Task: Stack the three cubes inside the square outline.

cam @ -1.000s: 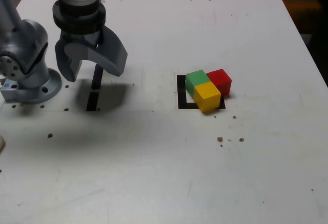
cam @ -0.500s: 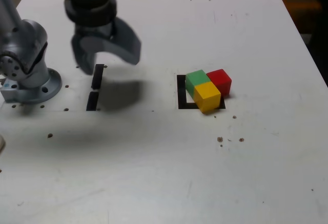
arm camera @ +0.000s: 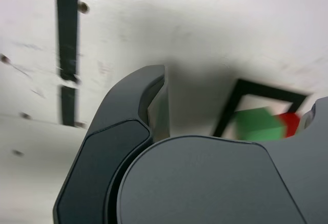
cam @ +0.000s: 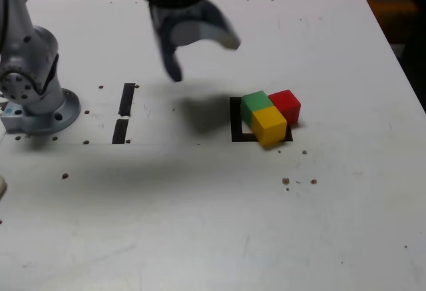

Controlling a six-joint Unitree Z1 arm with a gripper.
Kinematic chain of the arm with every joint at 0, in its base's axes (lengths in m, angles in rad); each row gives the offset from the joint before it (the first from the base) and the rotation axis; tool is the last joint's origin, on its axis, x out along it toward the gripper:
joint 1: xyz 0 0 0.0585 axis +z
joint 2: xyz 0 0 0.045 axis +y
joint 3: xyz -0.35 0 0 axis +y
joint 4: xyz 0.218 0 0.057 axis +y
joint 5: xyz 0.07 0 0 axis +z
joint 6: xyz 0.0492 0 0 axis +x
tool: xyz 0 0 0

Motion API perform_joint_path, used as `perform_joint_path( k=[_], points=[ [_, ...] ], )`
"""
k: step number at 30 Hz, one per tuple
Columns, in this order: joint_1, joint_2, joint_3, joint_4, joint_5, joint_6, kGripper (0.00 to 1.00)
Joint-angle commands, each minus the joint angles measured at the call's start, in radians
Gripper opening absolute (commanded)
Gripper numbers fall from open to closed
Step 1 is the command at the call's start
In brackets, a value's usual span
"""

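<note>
Exterior view first. Your tool (cam: pixel 200 54) has swung from beside the arm's base (cam: pixel 36 108) across the two tape strips (cam: pixel 124 112) toward the view's right, and now hangs above the counter (cam: pixel 200 224), near the cubes but apart from them. Its jaws stand spread wide and hold nothing. The cubes have not shifted: the green cube (cam: pixel 253 106), yellow cube (cam: pixel 269 125) and red cube (cam: pixel 285 105) sit bunched and touching, all on the counter, none stacked. The green one lies mostly within the outline (cam: pixel 234 119); the yellow one covers part of the outline's near edge; the red one sits at its right edge, seemingly outside. So you are on the approach, I judge, with no stacking yet done. The tool is motion-blurred here, so its exact height over the counter is hard to read. The cubes hide much of the outline.

Wrist view next. The tool's body fills the lower half of the picture, with one jaw curving up in front. Past it you see the outline's black frame (arm camera: pixel 241 88) with the green cube (arm camera: pixel 259 125) inside and a sliver of the red cube (arm camera: pixel 290 123). The yellow cube is hidden behind the tool. The tape strips (arm camera: pixel 67 34) show off to one side. All is soft with blur.
</note>
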Motion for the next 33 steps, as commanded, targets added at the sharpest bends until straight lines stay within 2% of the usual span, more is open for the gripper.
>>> perform_joint_path(
  k=[1,6,17,19,24,29,33],
  points=[
    [0.016,0.026,-0.050,0.018,0.002,-0.113,1.00],
    [0.035,0.118,-0.221,0.090,0.018,-0.369,1.00],
    [0.012,0.342,-0.486,0.205,0.127,-0.608,1.00],
    [0.013,0.361,-0.511,0.201,0.141,-0.629,1.00],
    [0.012,0.381,-0.505,0.161,0.148,-0.634,1.00],
    [0.004,0.395,-0.483,0.115,0.137,-0.640,1.00],
    [-0.005,0.414,-0.464,0.045,0.127,-0.643,1.00]
  ],
)
